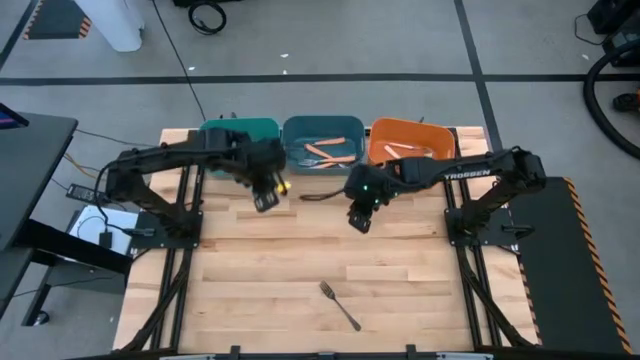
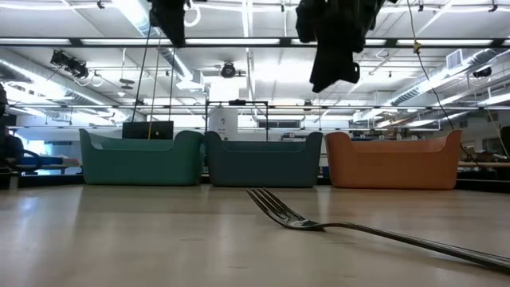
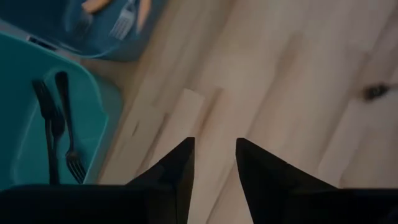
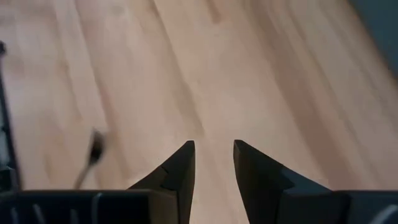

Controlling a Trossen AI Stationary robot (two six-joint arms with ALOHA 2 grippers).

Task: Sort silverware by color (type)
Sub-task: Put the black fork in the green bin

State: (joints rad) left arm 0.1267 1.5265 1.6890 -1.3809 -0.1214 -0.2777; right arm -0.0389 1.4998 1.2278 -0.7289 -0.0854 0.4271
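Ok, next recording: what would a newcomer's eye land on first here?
Probably the lone silver fork on the bare wood near the table's front edge, apart from everything else. Next, the row of three bins at the back: teal bin, blue bin and orange bin. Both arms hang just in front of them, left end effector and right end effector open and empty.

My two arms are matte black with jointed links. The right arm carries white TROSSEN lettering and a green light; its tapered fingers are dark wedges.
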